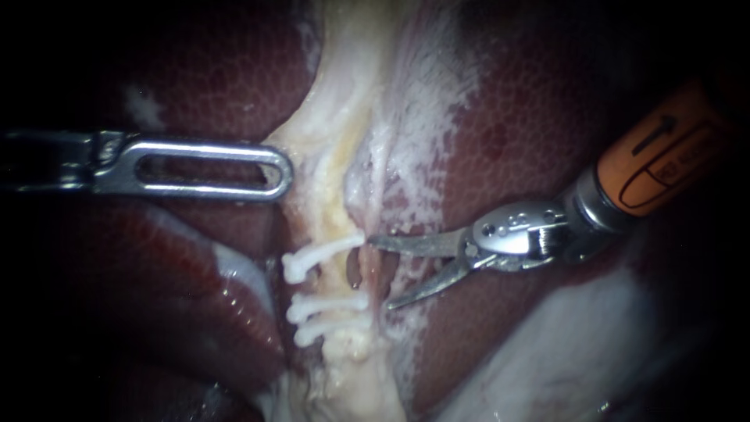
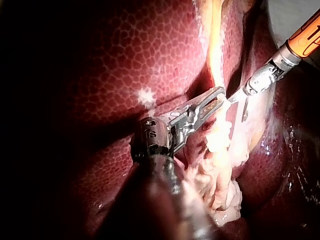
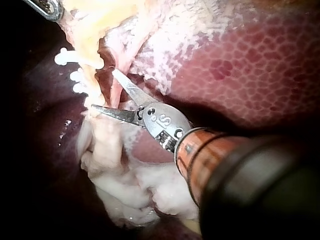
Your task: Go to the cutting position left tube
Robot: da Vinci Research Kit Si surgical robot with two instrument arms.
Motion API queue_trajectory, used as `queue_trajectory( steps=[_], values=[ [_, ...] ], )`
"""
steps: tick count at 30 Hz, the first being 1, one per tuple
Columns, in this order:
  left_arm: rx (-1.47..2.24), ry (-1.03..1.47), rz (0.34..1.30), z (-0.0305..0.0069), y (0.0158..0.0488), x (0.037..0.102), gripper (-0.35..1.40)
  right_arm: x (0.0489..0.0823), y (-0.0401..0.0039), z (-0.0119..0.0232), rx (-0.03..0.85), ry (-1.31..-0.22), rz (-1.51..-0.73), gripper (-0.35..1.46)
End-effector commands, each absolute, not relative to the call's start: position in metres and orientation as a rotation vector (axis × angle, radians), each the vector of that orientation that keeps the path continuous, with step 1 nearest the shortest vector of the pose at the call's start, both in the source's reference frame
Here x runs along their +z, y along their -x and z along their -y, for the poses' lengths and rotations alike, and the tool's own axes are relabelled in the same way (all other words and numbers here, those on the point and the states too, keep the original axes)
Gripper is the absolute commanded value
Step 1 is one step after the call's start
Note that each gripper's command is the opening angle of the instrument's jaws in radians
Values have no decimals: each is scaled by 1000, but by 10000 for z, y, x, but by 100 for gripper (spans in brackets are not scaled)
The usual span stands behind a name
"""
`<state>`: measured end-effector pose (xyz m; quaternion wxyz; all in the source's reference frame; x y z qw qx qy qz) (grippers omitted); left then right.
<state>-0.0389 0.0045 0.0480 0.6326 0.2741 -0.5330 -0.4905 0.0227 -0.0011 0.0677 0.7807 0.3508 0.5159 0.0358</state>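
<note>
The left tube [image 1: 337,280] is a pale strand running down the middle of the endoscope view. It carries three white clips: one higher [image 1: 320,255] and two close together lower [image 1: 324,306]. My right instrument [image 1: 380,273] has two thin blades standing open just right of this tube. The upper blade tip reaches the right end of the top clip, and a pinkish strand [image 1: 373,211] lies by the blades. My left instrument [image 1: 283,170] has slotted jaws shut on the pale tissue [image 1: 328,148] above the clips. The right wrist view shows the open blades [image 3: 104,89] beside the clips [image 3: 66,58].
Dark red liver [image 1: 195,86] lies on both sides of the pale strip. White filmy tissue [image 1: 437,101] covers the liver right of the strands. In the left wrist view, lumpy pale tissue [image 2: 220,175] hangs beside my left instrument, with the right instrument's orange shaft [image 2: 305,37] beyond.
</note>
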Motion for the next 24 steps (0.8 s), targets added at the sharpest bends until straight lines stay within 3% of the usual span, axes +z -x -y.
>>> queue_trajectory(
  steps=[1, 24],
  values=[
    [-1122, -627, 1219, -45, 389, 480, -35, 677, -228, 11, 77, -765, -1115, 142],
    [-1122, -626, 1219, -44, 390, 481, -35, 674, -261, 13, 43, -834, -1121, 136]
  ],
)
